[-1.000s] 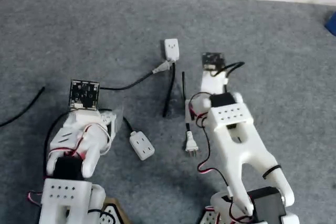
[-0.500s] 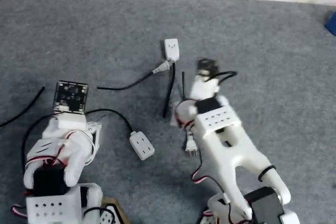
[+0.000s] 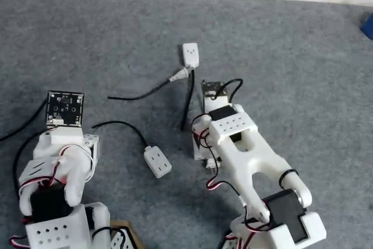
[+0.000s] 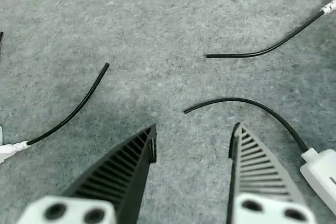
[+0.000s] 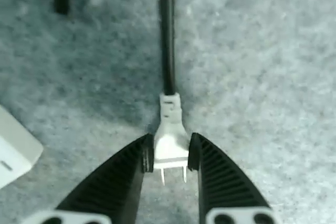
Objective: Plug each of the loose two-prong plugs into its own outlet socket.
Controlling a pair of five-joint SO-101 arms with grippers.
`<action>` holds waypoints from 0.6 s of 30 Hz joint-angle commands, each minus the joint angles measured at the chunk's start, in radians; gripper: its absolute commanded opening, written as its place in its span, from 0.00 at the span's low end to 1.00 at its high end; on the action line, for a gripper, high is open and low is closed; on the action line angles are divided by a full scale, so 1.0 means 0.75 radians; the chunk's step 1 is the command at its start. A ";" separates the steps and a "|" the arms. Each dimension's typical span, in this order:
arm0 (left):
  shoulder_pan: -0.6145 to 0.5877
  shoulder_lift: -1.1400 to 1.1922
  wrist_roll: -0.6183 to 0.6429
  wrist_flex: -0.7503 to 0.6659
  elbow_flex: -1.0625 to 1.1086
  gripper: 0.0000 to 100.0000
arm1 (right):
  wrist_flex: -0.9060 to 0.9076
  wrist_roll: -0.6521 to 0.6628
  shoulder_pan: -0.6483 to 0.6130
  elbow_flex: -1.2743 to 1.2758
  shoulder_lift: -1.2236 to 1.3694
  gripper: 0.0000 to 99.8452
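White two-prong plug (image 5: 169, 124) sits between the closing fingers of the right gripper (image 5: 170, 142), prongs pointing back toward its wrist, so a square hold matters before lifting; left gripper (image 4: 194, 128) hangs released.

Under your arms, table cover (image 3: 303, 56): grey cloth, carpet-like, matt, rough nap. On your left gripper (image 4: 191, 132), fingers (image 4: 126, 171): black matt plastic, ribbed inner faces; right gripper (image 5: 170, 141) same. Your plug (image 5: 169, 145): smooth white plastic, slight sheen; prongs (image 5: 162, 176) bare metal. Its cable (image 5: 167, 35): smooth black sheath, faint gloss. Both near socket (image 3: 157, 162) and far socket (image 3: 190, 54), plus arm shells (image 3: 245, 150): smooth white plastic.
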 commanded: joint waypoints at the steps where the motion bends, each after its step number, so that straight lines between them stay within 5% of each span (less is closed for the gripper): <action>1: -0.015 -0.009 -0.012 -0.027 -0.044 0.23 | -0.042 0.023 0.015 -0.056 0.017 0.11; 18: -0.013 -0.011 -0.014 -0.029 0.009 0.23 | -0.167 0.117 0.015 -0.150 0.181 0.11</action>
